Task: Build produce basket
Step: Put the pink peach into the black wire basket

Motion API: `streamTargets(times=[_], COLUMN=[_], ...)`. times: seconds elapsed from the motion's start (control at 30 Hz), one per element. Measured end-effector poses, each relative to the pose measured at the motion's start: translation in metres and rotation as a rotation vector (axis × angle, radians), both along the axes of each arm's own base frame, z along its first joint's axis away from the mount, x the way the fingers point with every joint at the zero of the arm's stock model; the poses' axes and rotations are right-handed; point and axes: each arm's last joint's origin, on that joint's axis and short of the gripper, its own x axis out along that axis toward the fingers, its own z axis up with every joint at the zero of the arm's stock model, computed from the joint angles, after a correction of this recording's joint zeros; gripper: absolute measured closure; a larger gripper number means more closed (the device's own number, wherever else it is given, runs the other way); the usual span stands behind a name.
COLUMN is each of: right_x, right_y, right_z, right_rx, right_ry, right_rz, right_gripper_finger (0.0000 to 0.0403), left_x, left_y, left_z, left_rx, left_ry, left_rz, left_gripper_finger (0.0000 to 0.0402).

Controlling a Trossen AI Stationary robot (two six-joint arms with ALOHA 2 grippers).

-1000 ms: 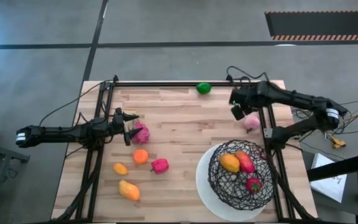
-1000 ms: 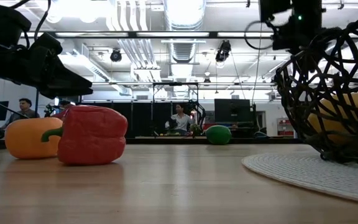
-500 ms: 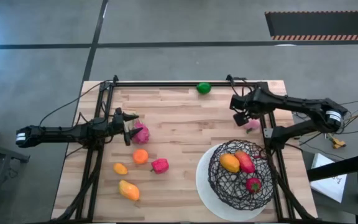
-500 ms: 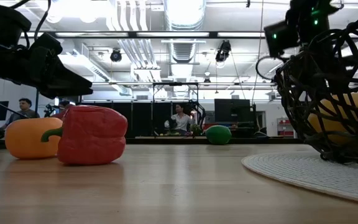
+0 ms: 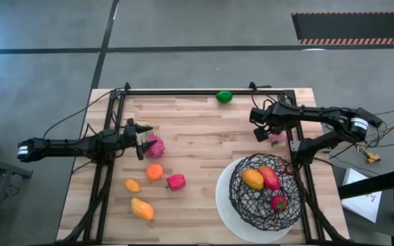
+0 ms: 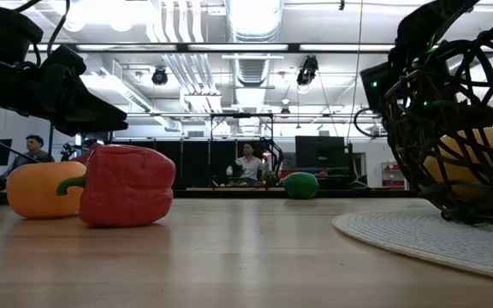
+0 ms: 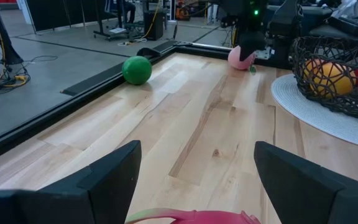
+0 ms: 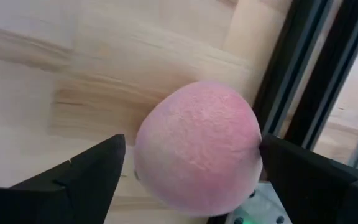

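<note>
The black wire basket (image 5: 265, 190) stands on its white round base at the near right and holds an orange fruit (image 5: 253, 179) and two red pieces. My right gripper (image 8: 192, 142) is open, low over a pale pink fruit (image 8: 197, 146) that lies on the table beside the right frame rail; its fingers stand on either side of the fruit. My left gripper (image 5: 141, 145) is open at the table's left, with a magenta piece (image 5: 155, 145) on the table below its raised fingertips. Whether the right gripper touches its piece, I cannot tell. A green ball (image 5: 224, 97) lies at the far edge.
Near the left gripper lie an orange piece (image 5: 154, 171), a small orange one (image 5: 133, 184), a red-pink pepper (image 5: 176, 181) and a yellow-orange piece (image 5: 142, 208). Black frame rails (image 5: 298, 164) run along the table's sides and far edge. People stand in the room beyond.
My right gripper has come down and toward the table's near edge, onto the pale pink fruit by the right rail. The fruit has stayed where it was.
</note>
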Motion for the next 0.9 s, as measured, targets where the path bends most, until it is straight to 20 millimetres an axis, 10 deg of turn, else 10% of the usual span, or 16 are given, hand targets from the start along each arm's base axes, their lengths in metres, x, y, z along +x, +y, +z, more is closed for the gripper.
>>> streamTargets(times=[0.57, 0.9], right_x=[0.007, 0.021], right_y=[-0.005, 0.02], right_z=[-0.028, 0.053], right_rx=[0.076, -0.018], right_ry=[0.185, 0.022], right_rz=[0.109, 0.212], right_gripper_finger=[0.0126, 0.0128], left_x=[0.0, 0.0], left_y=[0.0, 0.0], left_z=[0.0, 0.0], left_rx=[0.0, 0.0], left_ry=[0.0, 0.0], left_rz=[0.0, 0.0], left_gripper_finger=[0.0104, 0.0104])
